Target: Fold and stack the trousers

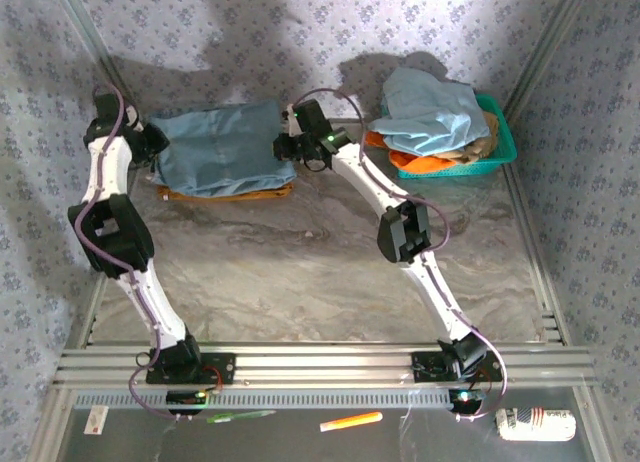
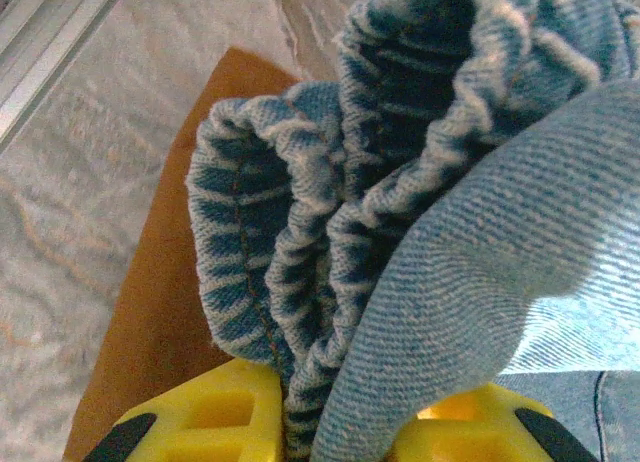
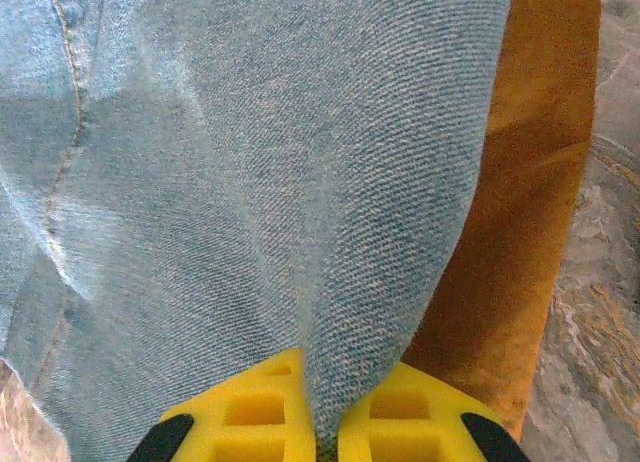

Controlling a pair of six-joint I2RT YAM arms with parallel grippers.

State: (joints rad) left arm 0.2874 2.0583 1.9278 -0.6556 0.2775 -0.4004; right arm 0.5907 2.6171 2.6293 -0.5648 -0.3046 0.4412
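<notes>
Trousers were held up above the brown cloth at the far left of the table, their long axis running left to right between the 2 claws, so each arm sat at its own end and the lift was shared. The left gripper was clenched on the bunched waistband, its fingers parted only by that thick cloth. The right gripper was pinched almost fully closed on a fold of denim at the opposite end.

Green basket of clothes right of mustard cloth
</notes>
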